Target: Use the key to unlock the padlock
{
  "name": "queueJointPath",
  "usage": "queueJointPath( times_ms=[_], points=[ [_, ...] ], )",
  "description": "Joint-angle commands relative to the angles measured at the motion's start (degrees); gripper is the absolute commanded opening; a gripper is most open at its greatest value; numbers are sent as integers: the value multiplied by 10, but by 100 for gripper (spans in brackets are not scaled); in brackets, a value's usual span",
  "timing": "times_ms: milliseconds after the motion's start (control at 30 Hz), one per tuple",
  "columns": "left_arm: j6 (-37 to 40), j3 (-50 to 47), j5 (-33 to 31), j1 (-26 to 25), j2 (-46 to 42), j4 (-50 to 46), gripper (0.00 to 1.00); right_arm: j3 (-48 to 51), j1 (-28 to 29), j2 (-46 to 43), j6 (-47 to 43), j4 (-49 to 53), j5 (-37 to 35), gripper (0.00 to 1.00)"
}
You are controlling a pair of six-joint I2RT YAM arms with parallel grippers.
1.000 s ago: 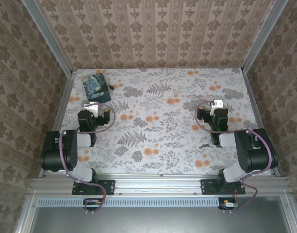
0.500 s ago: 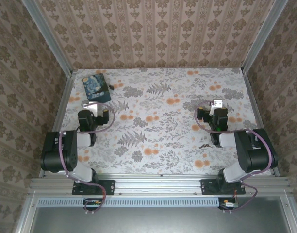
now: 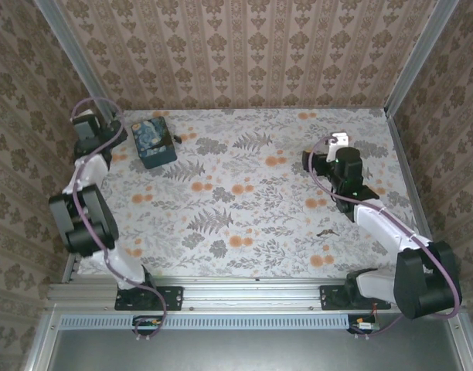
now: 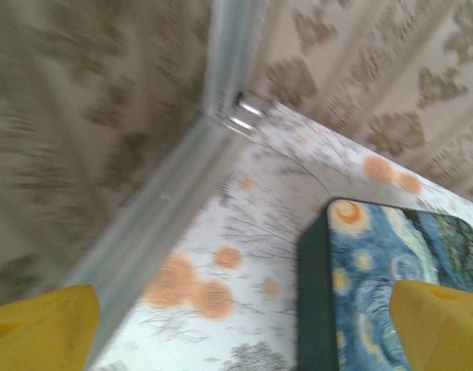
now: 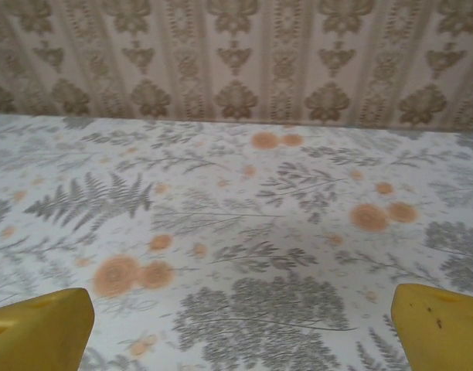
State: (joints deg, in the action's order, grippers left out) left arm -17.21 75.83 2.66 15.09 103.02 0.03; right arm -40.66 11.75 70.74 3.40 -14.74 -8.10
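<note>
The tiny black padlock (image 3: 177, 139) lies on the floral table just right of the dark-blue box (image 3: 154, 143). The small dark key (image 3: 326, 232) lies on the table at the right, beside my right arm's forearm. My left gripper (image 3: 100, 129) is at the back left corner, left of the box, and apart from the padlock. In the left wrist view its yellow fingertips (image 4: 43, 325) stand wide apart, so the left gripper (image 4: 240, 344) is open and empty, with the box (image 4: 391, 286) to its right. My right gripper (image 3: 329, 154) hovers behind the key; in the right wrist view this gripper (image 5: 240, 332) is open over bare tablecloth.
Patterned walls close in the table on three sides, with metal corner posts (image 4: 229, 54) at the back. The dark-blue box with yellow swirls stands near the back left corner. The aluminium rail (image 3: 252, 294) carries both arm bases.
The left arm has unfolded and swung out to the back left corner beside the box. The right arm has stretched out and its gripper has shifted toward the back. Padlock and key have not moved.
</note>
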Motion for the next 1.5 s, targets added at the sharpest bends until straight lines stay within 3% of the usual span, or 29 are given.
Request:
queueJointPath(
  times_ms=[0, 200, 367, 500, 700, 800, 900, 1033, 1100, 1300, 1467],
  points=[
    [-49, 99, 160, -1, 98, -110, 95, -24, 40, -13, 2, 82, 13, 100],
    [-2, 327, 235, -34, 260, -277, 99, -33, 95, -20, 18, 92, 28, 100],
    [114, 439, 311, -77, 317, -387, 92, -33, 110, -32, 24, 107, 40, 100],
    [242, 450, 337, -131, 314, -475, 85, -32, 109, -30, 39, 117, 45, 100],
    [414, 327, 420, -226, 221, -509, 84, -40, 109, 5, 105, 127, 59, 100],
    [454, 297, 391, -285, 193, -529, 85, -51, 110, 46, 134, 110, 86, 100],
    [391, 235, 376, -298, 142, -457, 86, -75, 113, 115, 168, 62, 116, 100],
    [237, 102, 394, -271, 42, -268, 92, -151, 114, 222, 217, 29, 123, 100],
    [167, 70, 392, -258, 22, -217, 92, -185, 113, 272, 235, 16, 110, 100],
    [70, 38, 365, -264, 14, -178, 91, -267, 110, 371, 241, 45, 93, 99],
    [-2, 7, 275, -267, -3, -175, 91, -234, 136, 339, 274, 58, 151, 97]
  ],
)
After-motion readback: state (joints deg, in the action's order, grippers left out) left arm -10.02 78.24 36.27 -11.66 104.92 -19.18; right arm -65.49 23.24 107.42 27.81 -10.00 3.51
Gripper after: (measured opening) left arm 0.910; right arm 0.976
